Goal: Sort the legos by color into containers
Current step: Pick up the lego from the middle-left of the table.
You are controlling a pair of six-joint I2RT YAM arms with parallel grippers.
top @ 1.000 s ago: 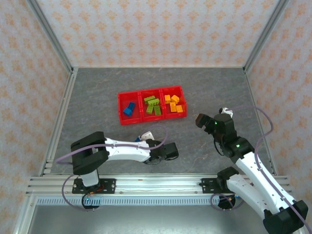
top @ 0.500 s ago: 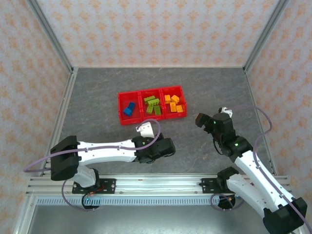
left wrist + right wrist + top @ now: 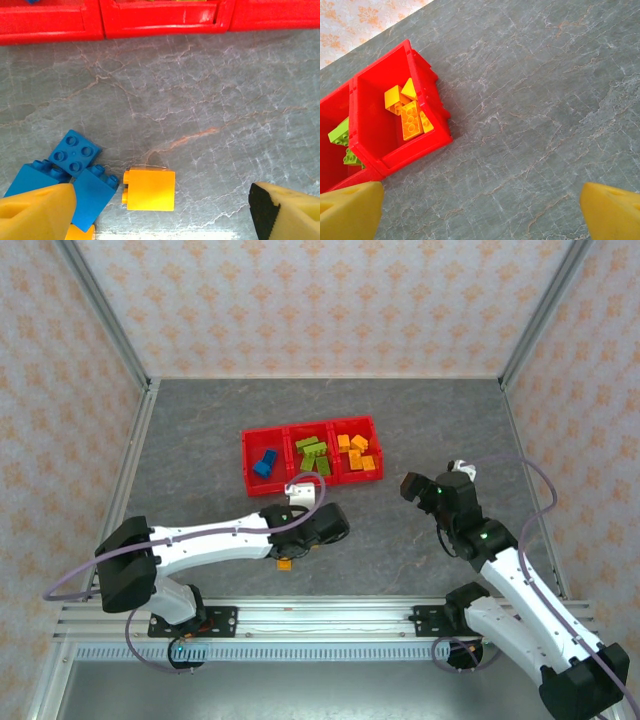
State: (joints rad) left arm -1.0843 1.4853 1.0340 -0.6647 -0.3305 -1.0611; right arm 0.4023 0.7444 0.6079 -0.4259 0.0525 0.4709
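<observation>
The left end effector (image 3: 160, 215) stands wide open. An orange lego (image 3: 150, 190) lies loose on the surface (image 3: 215, 100) between its fingers, low in the frame, with blue legos (image 3: 75, 152) at lower left. The right end effector (image 3: 480, 215) is open and empty, with the red tray (image 3: 415, 151) at upper left.

The left claw (image 3: 160, 215) has opened up wide and moved a little nearer the red tray (image 3: 50, 25), and an orange brick (image 3: 150, 190) now lies on the desk (image 3: 225, 100) beside it.

White arms (image 3: 215, 537) with black joints; lilac cables (image 3: 552, 495); yellow claw pads (image 3: 35, 210).
</observation>
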